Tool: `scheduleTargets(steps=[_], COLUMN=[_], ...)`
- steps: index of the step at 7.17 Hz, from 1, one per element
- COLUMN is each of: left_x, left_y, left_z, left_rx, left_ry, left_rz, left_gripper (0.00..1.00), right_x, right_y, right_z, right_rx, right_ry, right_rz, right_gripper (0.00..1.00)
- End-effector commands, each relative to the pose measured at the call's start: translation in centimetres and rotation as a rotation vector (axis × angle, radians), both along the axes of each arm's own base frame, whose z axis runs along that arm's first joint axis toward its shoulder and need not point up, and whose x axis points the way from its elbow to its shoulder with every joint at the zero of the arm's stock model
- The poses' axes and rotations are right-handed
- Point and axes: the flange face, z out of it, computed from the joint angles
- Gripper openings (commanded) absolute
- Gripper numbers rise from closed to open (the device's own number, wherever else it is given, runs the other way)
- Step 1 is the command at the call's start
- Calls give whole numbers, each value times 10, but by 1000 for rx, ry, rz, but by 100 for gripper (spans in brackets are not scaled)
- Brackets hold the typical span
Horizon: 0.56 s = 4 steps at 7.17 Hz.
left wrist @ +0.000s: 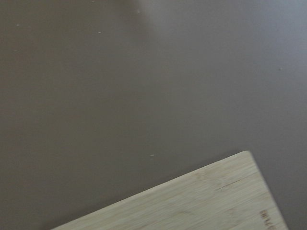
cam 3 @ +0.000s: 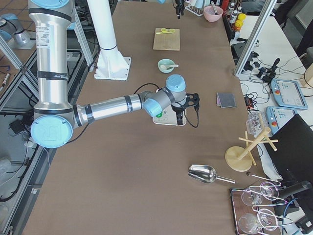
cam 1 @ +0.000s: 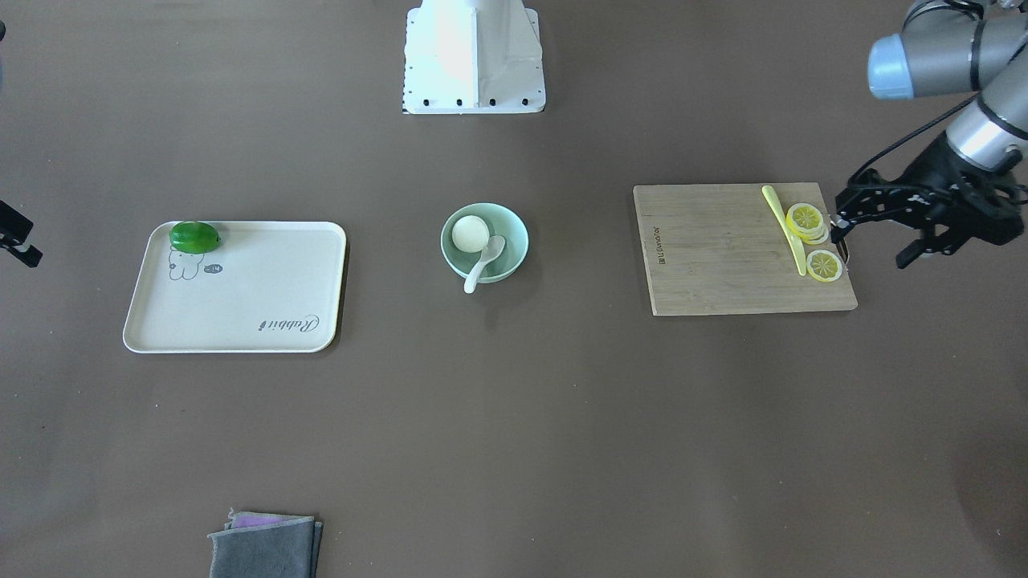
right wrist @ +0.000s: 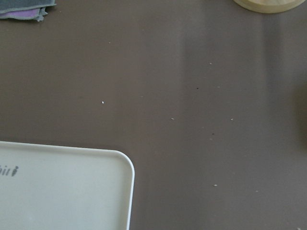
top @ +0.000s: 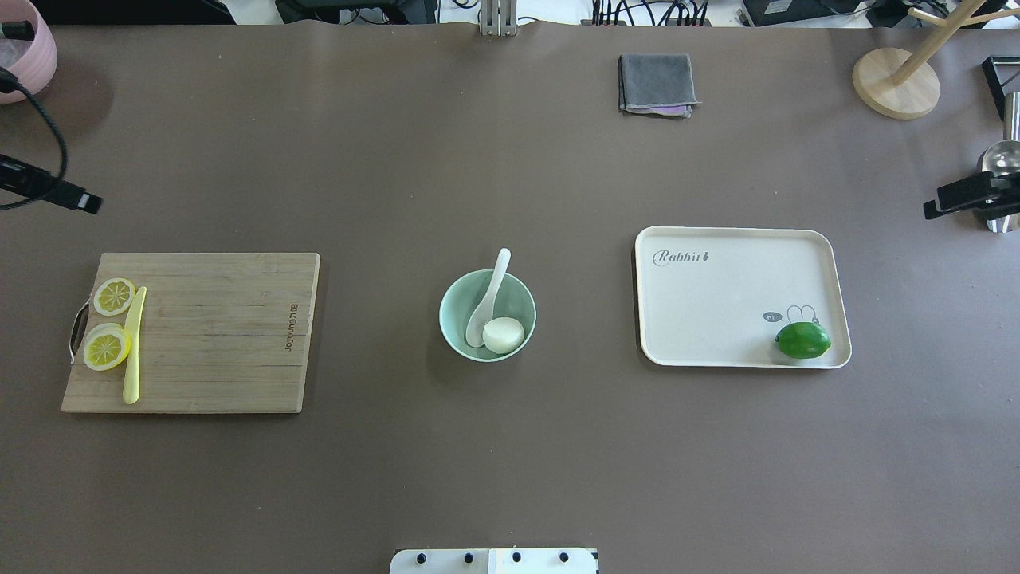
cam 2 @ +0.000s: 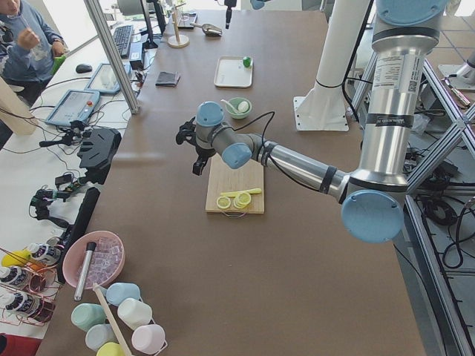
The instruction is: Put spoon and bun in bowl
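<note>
Brown tabletop (top: 510,462), with the spoon (top: 488,299) and the bun (top: 504,335) both lying in the mint bowl (top: 522,296) at its middle; the job looks done.

Nearest in the bowl sits the bun, probably soft and light, best cupped gently round its sides. The spoon's scoop rests beside it and the handle leans out over the far rim; glossy and hard, it is likely slippery and chippable, so that handle is the place to pinch. Left is a cutting board (top: 215,335), right a tray (top: 717,303). Slightly farther, the left gripper (cam 1: 874,245) hangs off the board's left end, fingers spread, holding nothing. The right gripper (top: 968,199) barely shows at the right edge; it is open and empty.
</note>
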Motion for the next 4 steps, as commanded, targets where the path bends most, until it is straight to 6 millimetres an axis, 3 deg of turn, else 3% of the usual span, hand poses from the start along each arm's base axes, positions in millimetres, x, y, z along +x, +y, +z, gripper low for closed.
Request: scheduleTargets(steps=[1, 2, 4], left_x=[-106, -125, -162], left_y=[3, 9, 24], left_z=[79, 90, 112], left_rx=[19, 3, -39], left_ry=[-45, -53, -48], left_rz=[-34, -67, -134], left_gripper=[98, 98, 98], right_x=[72, 90, 97], right_y=[3, 4, 6], right_z=[63, 69, 69], right_rx=[63, 81, 87], right_ry=[21, 25, 26], right_rz=[-49, -46, -33], right_gripper=[100, 100, 100])
